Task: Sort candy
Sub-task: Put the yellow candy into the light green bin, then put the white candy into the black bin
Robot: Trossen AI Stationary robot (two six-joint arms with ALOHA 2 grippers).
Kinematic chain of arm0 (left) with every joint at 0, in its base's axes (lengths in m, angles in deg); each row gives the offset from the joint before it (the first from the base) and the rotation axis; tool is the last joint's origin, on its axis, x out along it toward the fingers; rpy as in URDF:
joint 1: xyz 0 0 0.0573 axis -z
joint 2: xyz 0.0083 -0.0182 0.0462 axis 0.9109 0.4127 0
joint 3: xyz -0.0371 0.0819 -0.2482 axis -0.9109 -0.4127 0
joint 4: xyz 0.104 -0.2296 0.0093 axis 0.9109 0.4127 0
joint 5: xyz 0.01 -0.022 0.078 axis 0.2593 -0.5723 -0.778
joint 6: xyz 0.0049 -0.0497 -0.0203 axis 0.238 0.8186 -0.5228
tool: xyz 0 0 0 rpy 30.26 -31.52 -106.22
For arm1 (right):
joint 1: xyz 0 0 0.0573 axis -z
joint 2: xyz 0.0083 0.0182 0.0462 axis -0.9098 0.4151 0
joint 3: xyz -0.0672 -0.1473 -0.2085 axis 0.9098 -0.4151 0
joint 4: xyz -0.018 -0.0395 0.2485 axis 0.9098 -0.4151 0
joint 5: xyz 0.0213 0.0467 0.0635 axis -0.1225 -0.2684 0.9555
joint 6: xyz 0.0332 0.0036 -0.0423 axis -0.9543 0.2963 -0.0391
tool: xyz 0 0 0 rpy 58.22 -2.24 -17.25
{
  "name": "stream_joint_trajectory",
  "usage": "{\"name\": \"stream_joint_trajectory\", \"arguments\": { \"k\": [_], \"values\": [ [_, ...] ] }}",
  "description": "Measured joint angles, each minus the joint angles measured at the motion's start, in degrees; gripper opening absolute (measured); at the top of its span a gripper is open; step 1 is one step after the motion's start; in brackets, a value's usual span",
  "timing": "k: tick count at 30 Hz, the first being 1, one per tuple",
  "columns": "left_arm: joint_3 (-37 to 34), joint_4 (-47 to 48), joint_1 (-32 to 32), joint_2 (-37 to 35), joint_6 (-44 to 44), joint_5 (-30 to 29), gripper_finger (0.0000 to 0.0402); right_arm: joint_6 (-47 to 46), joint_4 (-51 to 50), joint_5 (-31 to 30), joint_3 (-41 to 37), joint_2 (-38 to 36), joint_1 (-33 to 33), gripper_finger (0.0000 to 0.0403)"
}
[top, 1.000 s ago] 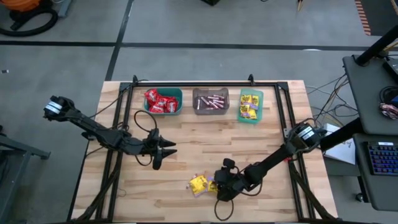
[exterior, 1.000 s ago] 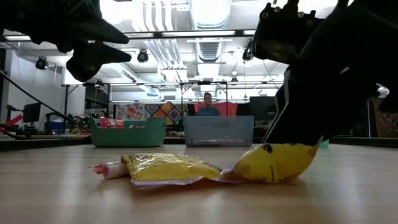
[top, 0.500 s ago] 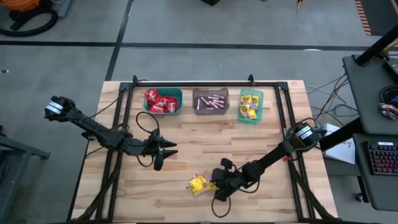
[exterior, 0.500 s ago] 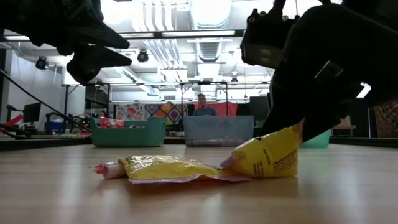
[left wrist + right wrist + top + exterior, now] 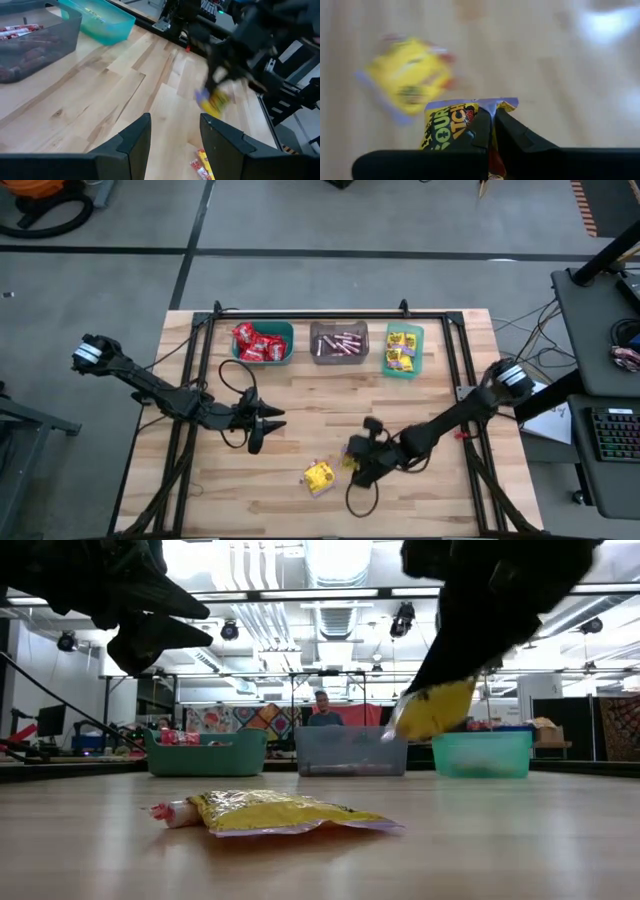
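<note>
My right gripper (image 5: 493,125) is shut on a yellow candy packet (image 5: 432,708) and holds it in the air over the table's near middle (image 5: 350,461). A second yellow packet (image 5: 319,477) lies flat on the wood just left of it. A thin pinkish stick (image 5: 170,812) lies against that packet's left end. My left gripper (image 5: 272,420) hovers open above the table's left middle, with nothing between its fingers (image 5: 135,142). My right gripper pinches the yellow packet between its two fingers (image 5: 481,127) near one sealed end (image 5: 470,106), which sticks out just past the fingertips. The fingers come slanting down from the table's right side. The packet hangs below them, tilted and clear of the table (image 5: 425,715).
Three bins stand in a row along the far edge: a teal one (image 5: 263,342) with red packets, a grey one (image 5: 338,342) with pinkish sticks, a green one (image 5: 403,348) with yellow packets. A black frame rail (image 5: 330,314) runs behind them. Bare wood lies between bins and grippers.
My right gripper has shut on one yellow packet that lay on the table and has risen with it. The packet first tipped up on one end and now hangs clear of the wood. The other yellow packet and the stick have stayed in place.
</note>
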Motion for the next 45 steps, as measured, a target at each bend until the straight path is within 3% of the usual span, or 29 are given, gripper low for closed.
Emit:
{"name": "stream_joint_trajectory", "arguments": {
  "k": [9,13,21,24,27,35,40,45],
  "values": [
    [0.09,-0.67,-0.02,0.04,-0.66,-0.14,0.0153,-3.94,-28.74,-16.0,0.02,-14.64,11.65,0.0012],
    [0.57,-0.5,-0.07,0.02,-0.9,-0.26,0.0153,-4.26,-35.16,-17.56,-0.04,-19.76,22.11,0.0012],
    [0.7,-0.28,-0.09,0.04,-1.09,-0.72,0.0153,-4.7,-34.6,-14.38,-5.0,-22.59,46.57,0.0012],
    [0.7,0.06,-0.13,0.04,-1.09,-1.31,0.0153,-1.05,-28.25,-13.06,-7.56,-22.59,52.82,0.002],
    [0.7,0.15,-0.13,0.04,-1.09,-1.6,0.0153,2.91,-21.51,-7.94,-9.24,-22.57,56.6,0.0043],
    [0.7,0.29,0.11,0.71,0.82,1.07,0.0153,5.18,-18.97,-4.89,-9.04,-23.46,58.27,0.0133],
    [0.81,-1.93,3.43,5.46,6.39,2.45,0.0153,5.05,-19.35,0.86,-8.48,-26.43,53.45,0.0167],
    [3.86,-2.29,9.66,14.71,13.62,2.07,0.0153,2.52,-19.36,7.19,-8.44,-29.52,44.95,0.0177]
  ]
}}
